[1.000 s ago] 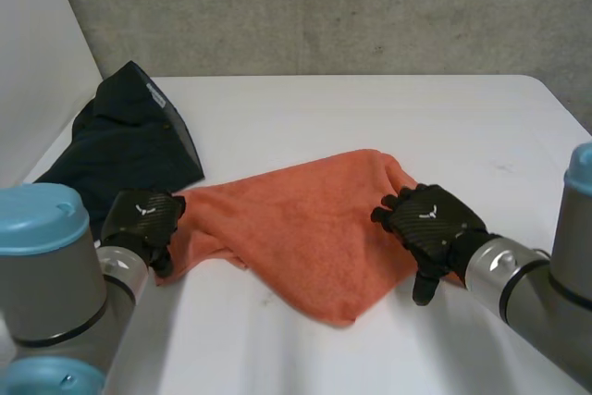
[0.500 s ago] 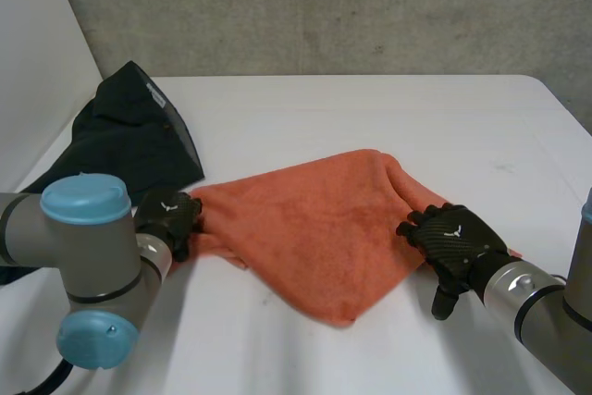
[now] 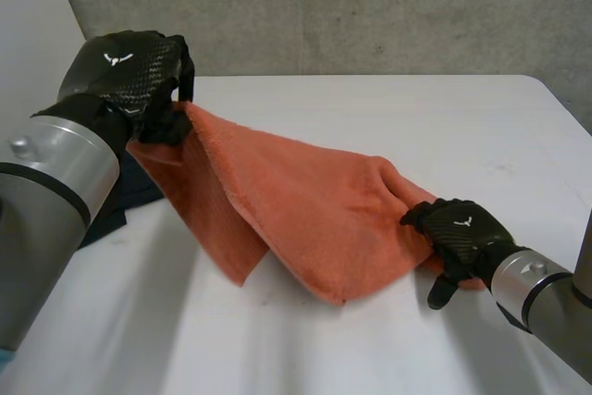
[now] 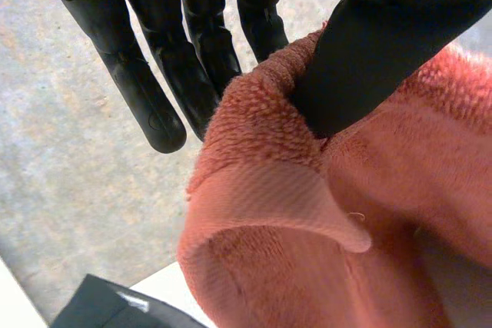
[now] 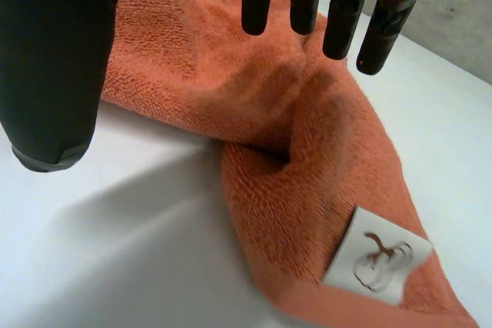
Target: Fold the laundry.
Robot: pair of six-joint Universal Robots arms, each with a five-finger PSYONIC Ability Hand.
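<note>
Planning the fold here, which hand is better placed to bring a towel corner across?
Left. The left hand pinches a towel corner, held up off the table. The right hand is open at the towel's other end, gripping nothing; it probably serves better pinning that end down.

Left hand raised, pinching, right hand low, relaxed

dark garment: mostly hidden behind left arm | label on towel: print unreadable
</note>
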